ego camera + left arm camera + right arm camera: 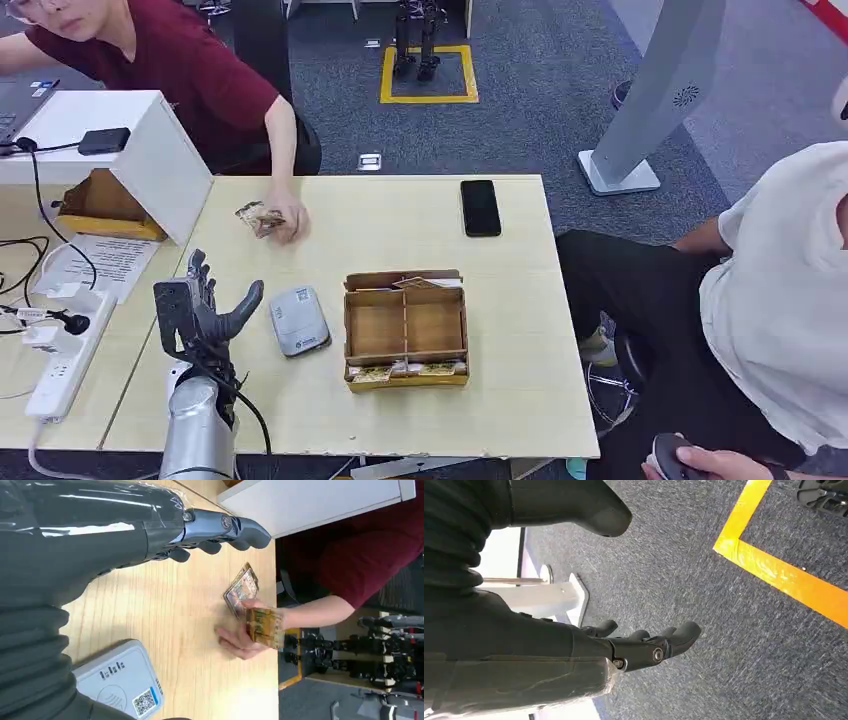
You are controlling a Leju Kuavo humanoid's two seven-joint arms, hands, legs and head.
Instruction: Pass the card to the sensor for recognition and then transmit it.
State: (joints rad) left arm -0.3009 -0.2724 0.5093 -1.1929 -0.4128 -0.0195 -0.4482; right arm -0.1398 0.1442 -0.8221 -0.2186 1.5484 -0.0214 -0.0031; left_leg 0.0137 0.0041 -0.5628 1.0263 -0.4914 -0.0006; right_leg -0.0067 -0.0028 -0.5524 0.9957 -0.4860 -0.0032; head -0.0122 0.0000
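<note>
Left hand (205, 310) raised above the counter (500, 390), fingers apart, holding nothing. It hangs just beside the grey card reader (299, 320), not touching it. Cards (258, 217) lie at the far side of the counter under a person's hand (285, 222); in the left wrist view that hand (245, 637) also holds a yellowish card (264, 626). Wooden tray (406, 371) sits right of the reader; phone (480, 207) farther back. Right hand (644, 642) hangs over carpet (724, 630), fingers loosely curled, apart, empty.
</note>
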